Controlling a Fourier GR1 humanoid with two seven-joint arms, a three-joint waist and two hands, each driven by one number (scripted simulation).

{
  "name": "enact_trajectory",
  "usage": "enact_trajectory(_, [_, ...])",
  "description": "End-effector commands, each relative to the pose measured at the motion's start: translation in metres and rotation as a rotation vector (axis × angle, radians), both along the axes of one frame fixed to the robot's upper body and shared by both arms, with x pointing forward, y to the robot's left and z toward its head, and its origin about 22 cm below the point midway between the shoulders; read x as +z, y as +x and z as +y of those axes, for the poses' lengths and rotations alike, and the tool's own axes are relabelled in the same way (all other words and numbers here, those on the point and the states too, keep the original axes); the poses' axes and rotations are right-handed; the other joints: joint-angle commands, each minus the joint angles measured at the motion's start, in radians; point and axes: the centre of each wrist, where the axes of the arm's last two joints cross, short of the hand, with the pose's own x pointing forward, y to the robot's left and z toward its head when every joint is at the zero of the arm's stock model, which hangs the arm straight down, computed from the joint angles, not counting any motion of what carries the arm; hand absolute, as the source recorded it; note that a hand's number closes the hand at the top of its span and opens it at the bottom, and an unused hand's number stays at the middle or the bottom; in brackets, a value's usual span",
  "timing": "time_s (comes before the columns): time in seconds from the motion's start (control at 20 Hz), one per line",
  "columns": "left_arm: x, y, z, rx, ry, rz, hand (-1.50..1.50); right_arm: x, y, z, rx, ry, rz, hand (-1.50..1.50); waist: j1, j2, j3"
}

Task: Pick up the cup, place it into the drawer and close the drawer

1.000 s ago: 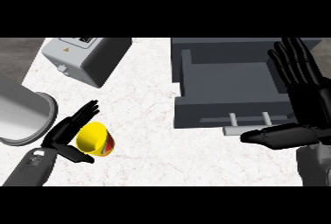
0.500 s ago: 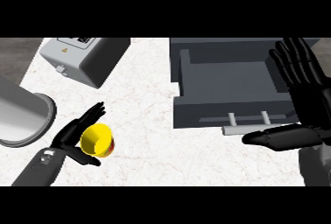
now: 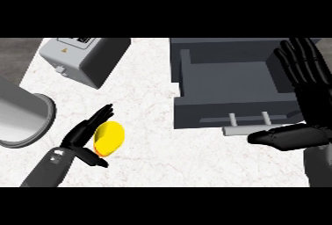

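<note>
Left hand (image 3: 83, 137) apparently cradling cup (image 3: 108, 138)

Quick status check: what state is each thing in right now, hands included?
Drawer: open, nothing visible inside.
Cup: yellow, tilted, against the left hand.
Left hand: fingers straight along the cup, thumb below it.
Right hand: open, fingers up, beside the drawer.

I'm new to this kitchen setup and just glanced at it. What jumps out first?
The bright yellow cup at lower left, cradled against the black left hand. Then the open dark grey drawer at upper right, with the black right hand held open beside it.
</note>
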Motion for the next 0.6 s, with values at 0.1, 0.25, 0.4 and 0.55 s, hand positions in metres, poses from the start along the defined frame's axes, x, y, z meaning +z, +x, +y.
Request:
enact_trajectory(0.1, [-0.009,-0.004,-0.013,-0.128,-0.243,0.024,-1.50,0.001,0.007,-0.005,0.002,-0.019,0.001,-1.50,0.002,0.005,-0.001])
enact_trajectory(0.25, [-0.005,0.006,-0.031,-0.206,-0.323,0.050,1.50,0.000,0.005,0.000,0.001,0.000,0.003,-1.50,-0.003,0.004,-0.002])
enact_trajectory(0.4, [-0.006,0.002,-0.032,-0.134,-0.288,-0.135,1.50,0.000,0.004,-0.009,-0.002,-0.006,0.008,-1.50,0.008,0.001,-0.002])
enact_trajectory(0.55, [-0.001,0.003,-0.022,-0.055,-0.203,-0.280,1.50,0.000,0.004,-0.010,-0.009,-0.026,-0.004,-1.50,0.013,-0.001,-0.001])
